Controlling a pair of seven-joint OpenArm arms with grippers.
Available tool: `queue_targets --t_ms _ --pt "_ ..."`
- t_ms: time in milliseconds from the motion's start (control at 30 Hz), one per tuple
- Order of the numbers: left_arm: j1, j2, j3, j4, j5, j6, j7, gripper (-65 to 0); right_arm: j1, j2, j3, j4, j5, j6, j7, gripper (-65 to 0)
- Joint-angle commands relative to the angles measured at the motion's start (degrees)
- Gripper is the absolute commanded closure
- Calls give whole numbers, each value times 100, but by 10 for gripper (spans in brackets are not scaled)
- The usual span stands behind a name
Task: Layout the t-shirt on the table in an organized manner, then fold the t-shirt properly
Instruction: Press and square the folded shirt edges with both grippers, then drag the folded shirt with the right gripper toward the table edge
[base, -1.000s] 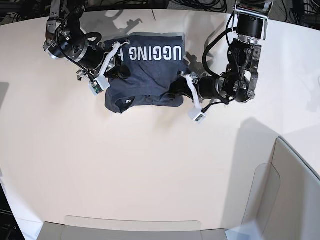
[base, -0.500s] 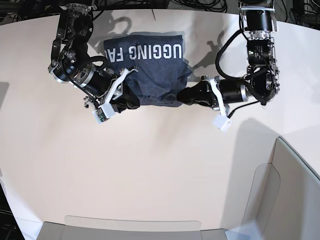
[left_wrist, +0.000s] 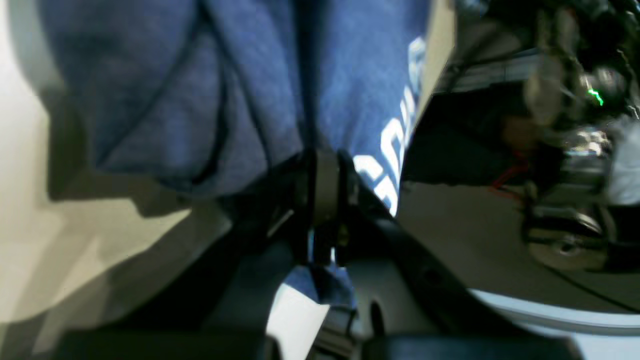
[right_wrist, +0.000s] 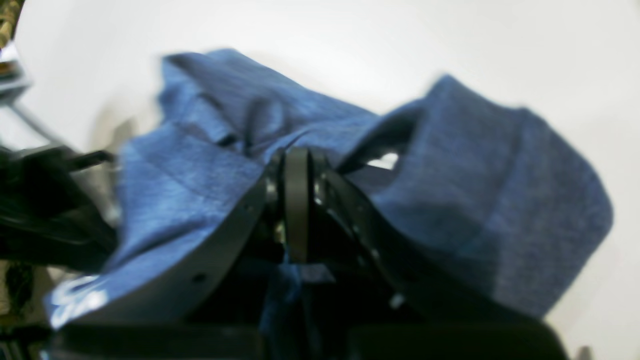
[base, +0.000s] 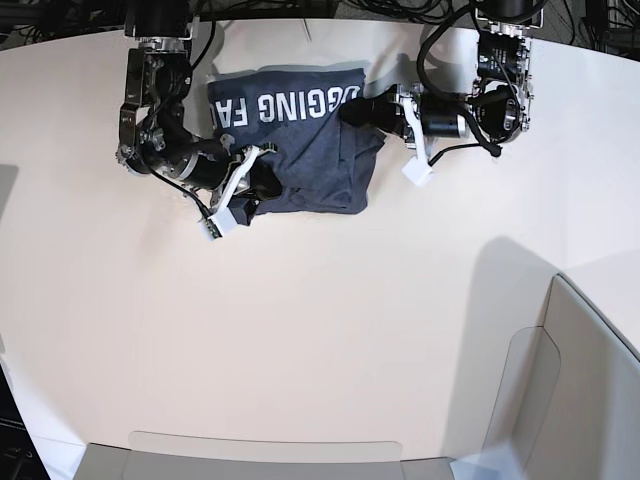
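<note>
The dark blue-grey t-shirt (base: 310, 150) lies bunched near the far edge of the off-white table (base: 300, 330), with its white lettering (base: 295, 104) facing up. My left gripper (base: 352, 108) is at the shirt's far right corner. In the left wrist view it (left_wrist: 320, 165) is shut on a fold of the shirt (left_wrist: 200, 75). My right gripper (base: 266, 186) is at the shirt's near left edge. In the right wrist view it (right_wrist: 297, 160) is shut on a ridge of the shirt (right_wrist: 475, 200).
Pale grey bin-like panels stand at the near right (base: 575, 380) and along the near edge (base: 260, 450). Cables lie beyond the table's far edge (base: 420, 10). In the left wrist view, the floor and equipment (left_wrist: 565, 150) show past the table edge.
My left gripper has swung from the shirt's near right side up to its far right corner, taking cloth along. My right gripper has shifted slightly back, still holding the near left edge.
</note>
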Motion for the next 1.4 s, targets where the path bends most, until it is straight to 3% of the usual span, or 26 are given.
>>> queue_targets --t_ms 0,167,433,500,633,733,800,867,967,1100,1367 --pt "-49 -127 -12 -40 130 44 -16 0 180 78 18 -55 59 -13 96 0" --pt "83 -356 -73 -14 613 44 -73 0 399 78 27 -345 50 -13 96 0" --pt "180 -681 -73 39 622 44 -267 0 470 78 0 6 59 -31 78 0" --pt "171 -716 -73 39 622 44 -267 0 452 78 -9 305 50 -277 52 0" --pt "154 -734 -205 48 622 44 -267 0 399 166 -26 1184 6 -1209 43 0" --pt "154 -804 -522 347 622 44 -267 0 399 254 -202 1861 -407 -1666 52 0" --pt "180 -830 -794 725 631 44 -249 0 399 254 -281 2195 -891 -1798 70 0" --pt "189 -901 -1049 1068 631 44 -231 0 364 228 -290 2310 -1111 -1763 61 0" --pt "321 -989 -1550 1577 631 44 -258 0 267 166 -571 2336 -891 -1648 78 0" --pt "417 -1033 -2386 2140 684 52 -258 0 65 -141 -1143 2327 -847 -1639 78 0" --pt "734 -1006 -3493 2949 2609 52 -407 0 -620 -194 -1635 2345 -838 -1666 87 0"
